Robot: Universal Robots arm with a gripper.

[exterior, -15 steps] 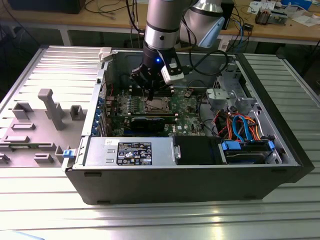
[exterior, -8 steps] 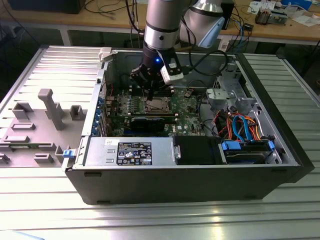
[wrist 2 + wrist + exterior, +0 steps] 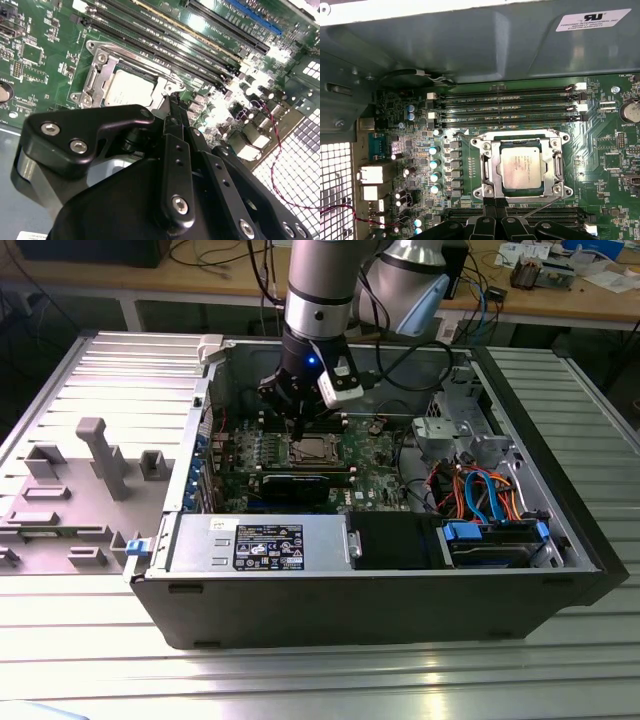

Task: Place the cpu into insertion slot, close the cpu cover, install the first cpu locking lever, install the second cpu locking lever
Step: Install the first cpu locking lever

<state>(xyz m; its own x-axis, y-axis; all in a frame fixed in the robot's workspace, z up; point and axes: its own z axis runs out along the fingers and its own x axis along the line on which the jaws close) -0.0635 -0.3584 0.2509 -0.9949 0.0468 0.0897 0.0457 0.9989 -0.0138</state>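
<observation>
At the exterior view's left, a grey parts tray with raised holders lies flat on the ribbed metal table [image 3: 320,680], beside the computer case [image 3: 380,590], which stands open from above. Moving right, the case holds a silver power supply [image 3: 260,545] with a black label whose print is too small to read, then a green circuit board [image 3: 370,475] on its floor. The robot arm [image 3: 320,290] reaches down into the case over the board, its claw [image 3: 298,423] hanging just above the socket, likely lined up to work on the socket's hardware.

The cpu [image 3: 521,168] already sits in the insertion slot [image 3: 507,190], its silver-grey top showing through the cut-out of the cpu cover [image 3: 490,167], which lies flat over it in both wrist views. Faint lettering marks the chip but cannot be made out. A thin wire locking lever [image 3: 545,205] angles away from the socket's corner, so by my judgement it is not yet latched. The claw's black fingers [image 3: 175,120] appear pressed together, meeting in a point right at the edge of the cover and pinching nothing that I can see.

Further right in the exterior view, orange and blue cables [image 3: 480,495] run beside a drive bay. A white sticker [image 3: 592,19] on the case wall carries a certification mark.
</observation>
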